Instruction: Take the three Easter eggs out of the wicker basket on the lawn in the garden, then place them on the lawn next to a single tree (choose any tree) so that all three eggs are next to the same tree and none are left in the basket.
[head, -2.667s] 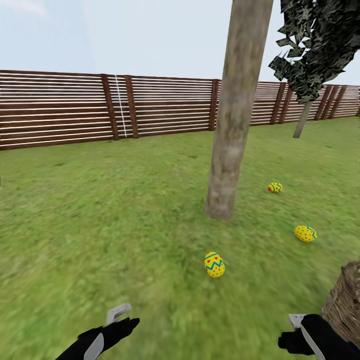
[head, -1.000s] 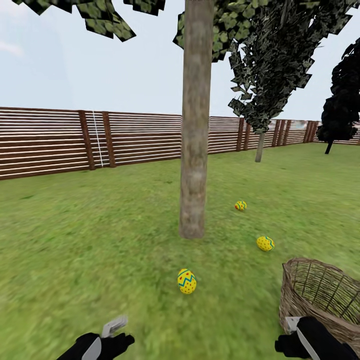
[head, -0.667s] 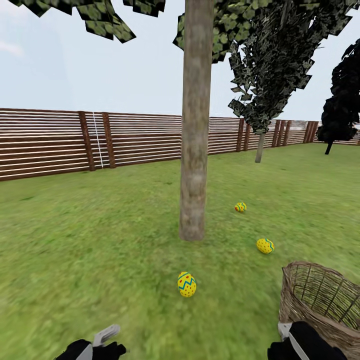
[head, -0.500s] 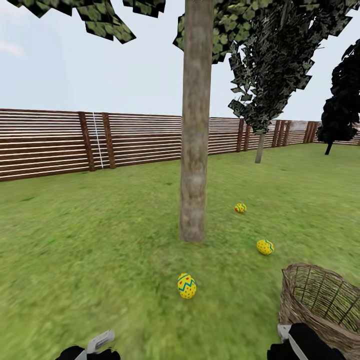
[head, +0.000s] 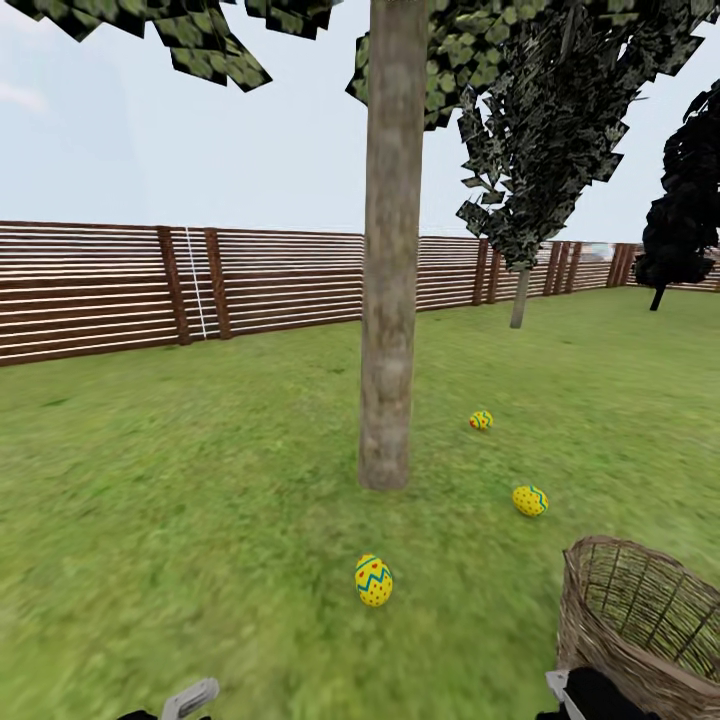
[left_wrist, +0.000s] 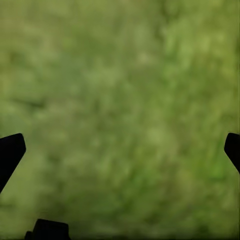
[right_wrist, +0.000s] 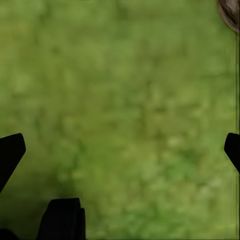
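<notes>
Three Easter eggs lie on the lawn (head: 200, 480) around the foot of the tree (head: 389, 300). One egg (head: 373, 581) is nearest me, one (head: 530, 500) is to the right, and one (head: 481, 421) is farther back on the right. The wicker basket (head: 640, 625) stands upright at the lower right, and the part of its inside that I see holds no egg. My left gripper (left_wrist: 122, 146) is open over bare grass. My right gripper (right_wrist: 122, 146) is open too, over grass beside the basket's rim (right_wrist: 231, 11).
A brown slat fence (head: 200, 285) closes the garden behind the tree. A narrow dark tree (head: 535, 150) stands at the back right and an almost black one (head: 685, 215) at the far right. Wide grass lies to the left.
The head view rose and pulled back, bringing the basket and canopy into sight. Both arms sank to the picture's bottom edge. The eggs stayed where they lie.
</notes>
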